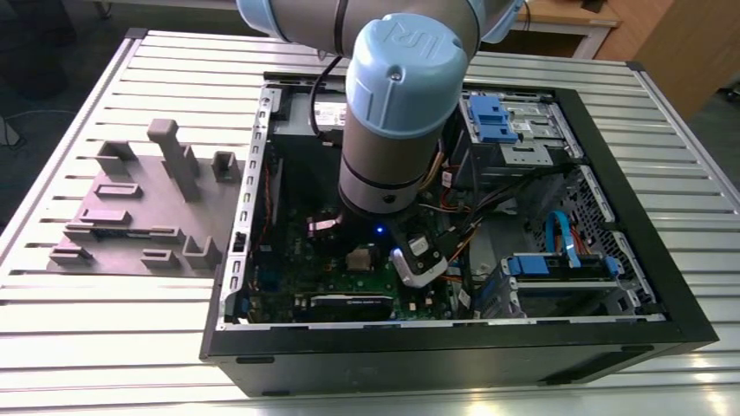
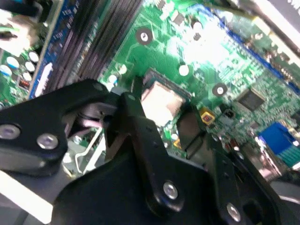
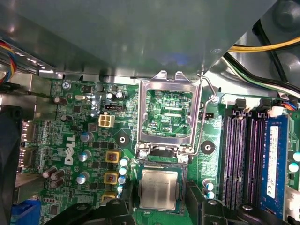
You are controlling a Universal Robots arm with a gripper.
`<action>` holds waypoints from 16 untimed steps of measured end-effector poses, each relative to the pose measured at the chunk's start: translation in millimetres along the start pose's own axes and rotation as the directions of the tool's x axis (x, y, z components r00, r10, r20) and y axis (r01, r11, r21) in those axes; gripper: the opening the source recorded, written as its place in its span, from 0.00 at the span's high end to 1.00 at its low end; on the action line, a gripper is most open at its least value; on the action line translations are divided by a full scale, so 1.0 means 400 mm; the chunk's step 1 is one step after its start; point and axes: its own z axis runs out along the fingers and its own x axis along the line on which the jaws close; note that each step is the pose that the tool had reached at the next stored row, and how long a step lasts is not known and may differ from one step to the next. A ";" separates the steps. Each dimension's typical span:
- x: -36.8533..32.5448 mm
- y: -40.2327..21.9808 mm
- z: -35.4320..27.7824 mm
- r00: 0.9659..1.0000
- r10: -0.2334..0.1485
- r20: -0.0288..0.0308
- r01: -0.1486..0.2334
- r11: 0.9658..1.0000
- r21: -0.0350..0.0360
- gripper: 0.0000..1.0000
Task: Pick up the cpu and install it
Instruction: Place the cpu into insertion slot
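The black computer case (image 1: 463, 357) sits on the counter (image 1: 116, 347). Inside lies the green board (image 3: 75, 136). The cpu (image 3: 159, 188) lies in its socket (image 3: 159, 165), metal lid (image 3: 143, 112) up. The pincer (image 2: 163, 110) is part open, one finger each side. A bump could tip the chip and bend tiny pins.

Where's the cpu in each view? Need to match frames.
Exterior view: cpu, tan square on the green board.
First wrist view: cpu in the socket, next to the raised frame.
Second wrist view: cpu, pale square in the socket.
Shared landmark: black RAM slots, in both wrist views.
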 end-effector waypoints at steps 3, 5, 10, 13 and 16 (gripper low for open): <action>0.000 0.000 0.000 1.000 0.000 0.000 0.000 1.000 0.000 0.44; 0.000 0.000 -0.005 1.000 0.000 0.000 0.000 1.000 0.000 0.44; 0.000 0.000 -0.007 1.000 0.001 0.000 -0.001 1.000 -0.002 0.44; 0.000 0.000 -0.002 1.000 0.004 0.000 -0.004 1.000 -0.007 0.44; -0.001 0.000 0.001 1.000 0.006 0.001 -0.006 1.000 -0.015 0.45</action>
